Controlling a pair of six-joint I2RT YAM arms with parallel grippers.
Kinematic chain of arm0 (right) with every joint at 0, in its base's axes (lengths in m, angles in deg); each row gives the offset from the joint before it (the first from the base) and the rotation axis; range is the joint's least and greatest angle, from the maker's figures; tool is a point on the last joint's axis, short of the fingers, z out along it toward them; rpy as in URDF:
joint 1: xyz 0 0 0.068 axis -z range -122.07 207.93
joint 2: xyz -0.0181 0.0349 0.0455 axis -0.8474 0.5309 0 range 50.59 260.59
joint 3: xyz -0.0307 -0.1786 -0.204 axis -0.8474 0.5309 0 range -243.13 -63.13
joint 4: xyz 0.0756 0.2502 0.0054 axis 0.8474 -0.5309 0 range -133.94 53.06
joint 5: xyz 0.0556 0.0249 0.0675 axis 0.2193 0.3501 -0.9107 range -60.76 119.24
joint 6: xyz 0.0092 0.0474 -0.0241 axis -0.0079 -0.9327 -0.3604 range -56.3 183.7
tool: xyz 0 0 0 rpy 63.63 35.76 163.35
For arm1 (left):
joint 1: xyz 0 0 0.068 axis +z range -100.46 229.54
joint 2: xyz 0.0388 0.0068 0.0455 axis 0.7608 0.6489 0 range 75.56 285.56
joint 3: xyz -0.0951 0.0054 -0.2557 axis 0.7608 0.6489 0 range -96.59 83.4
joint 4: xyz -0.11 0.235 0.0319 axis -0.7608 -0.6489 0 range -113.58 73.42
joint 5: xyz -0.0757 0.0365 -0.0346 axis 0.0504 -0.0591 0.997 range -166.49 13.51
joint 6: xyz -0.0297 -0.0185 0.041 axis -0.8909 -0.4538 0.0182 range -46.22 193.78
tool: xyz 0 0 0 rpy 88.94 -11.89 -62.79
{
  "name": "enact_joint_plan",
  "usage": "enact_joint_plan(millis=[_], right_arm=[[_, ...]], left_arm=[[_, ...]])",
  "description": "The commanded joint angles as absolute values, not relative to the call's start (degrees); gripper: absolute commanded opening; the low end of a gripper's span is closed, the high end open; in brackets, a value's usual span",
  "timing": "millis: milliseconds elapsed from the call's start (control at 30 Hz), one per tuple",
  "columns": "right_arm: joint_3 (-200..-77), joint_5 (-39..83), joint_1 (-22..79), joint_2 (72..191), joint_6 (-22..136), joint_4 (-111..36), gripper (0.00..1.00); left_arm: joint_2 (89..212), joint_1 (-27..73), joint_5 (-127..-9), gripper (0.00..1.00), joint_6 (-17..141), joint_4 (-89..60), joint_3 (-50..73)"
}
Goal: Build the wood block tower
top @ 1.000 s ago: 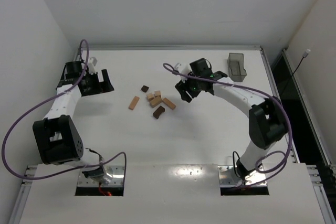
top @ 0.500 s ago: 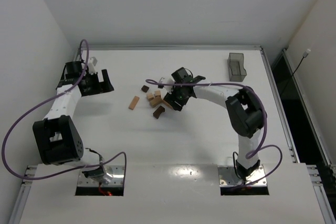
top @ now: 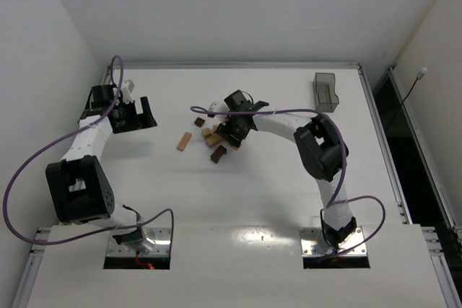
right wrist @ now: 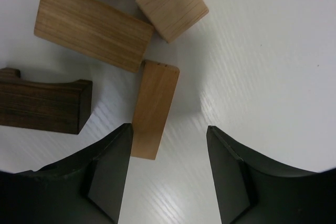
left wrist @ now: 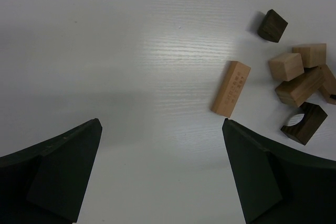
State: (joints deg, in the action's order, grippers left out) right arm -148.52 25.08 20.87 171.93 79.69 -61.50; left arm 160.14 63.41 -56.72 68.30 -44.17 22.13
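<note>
The wood blocks lie loose in a small cluster on the white table; no tower stands. In the right wrist view a slim tan bar (right wrist: pixel 155 108) lies between the fingers of my open right gripper (right wrist: pixel 169 128), close against the left finger. Beyond it lie a wider tan bar (right wrist: pixel 92 26), a tan cube (right wrist: pixel 172 4) and a dark notched piece (right wrist: pixel 44 106). From above, the right gripper (top: pixel 232 131) hangs over the cluster's right side. My left gripper (left wrist: pixel 161 124) is open over bare table, left of a separate tan bar (left wrist: pixel 231 88) and a dark cube (left wrist: pixel 272 25).
A translucent grey tray (top: pixel 326 91) stands at the back right of the table. The right arm's purple cable (top: pixel 209 112) loops above the blocks. White walls close in the table at the back and on the left.
My right arm has moved down and slightly left to the block cluster, and its jaws have narrowed slightly. The left arm has not moved.
</note>
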Motion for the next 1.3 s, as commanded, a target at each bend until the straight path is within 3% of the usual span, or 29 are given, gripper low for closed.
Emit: enact_joint_plan(millis=[0, 700, 800, 933, 1133, 1267], right_arm=[[-151.8, 25.7, 20.5, 173.4, 78.5, -61.3, 0.55], [-153.7, 23.8, 18.4, 174.7, 76.3, -63.8, 0.50], [-154.2, 23.8, 18.4, 176.2, 76.3, -63.8, 0.40], [-154.8, 23.8, 18.4, 177.3, 75.7, -64.4, 0.09], [-156.6, 27.1, 18.4, 179.8, 75.2, -65.5, 0.01], [-157.2, 29.8, 18.4, 180.5, 73.4, -65.5, 0.00]], left_arm=[[160.6, 63.5, -56.6, 1.00, 68.5, -43.3, 21.1], [161.2, 63.5, -56.6, 1.00, 68.5, -43.3, 20.6], [161.2, 63.5, -56.6, 1.00, 68.5, -43.3, 20.6], [161.2, 63.5, -57.2, 1.00, 68.5, -43.3, 20.6], [161.7, 63.5, -57.2, 1.00, 68.5, -43.3, 20.6], [161.7, 63.5, -57.2, 1.00, 68.5, -43.3, 20.0]])
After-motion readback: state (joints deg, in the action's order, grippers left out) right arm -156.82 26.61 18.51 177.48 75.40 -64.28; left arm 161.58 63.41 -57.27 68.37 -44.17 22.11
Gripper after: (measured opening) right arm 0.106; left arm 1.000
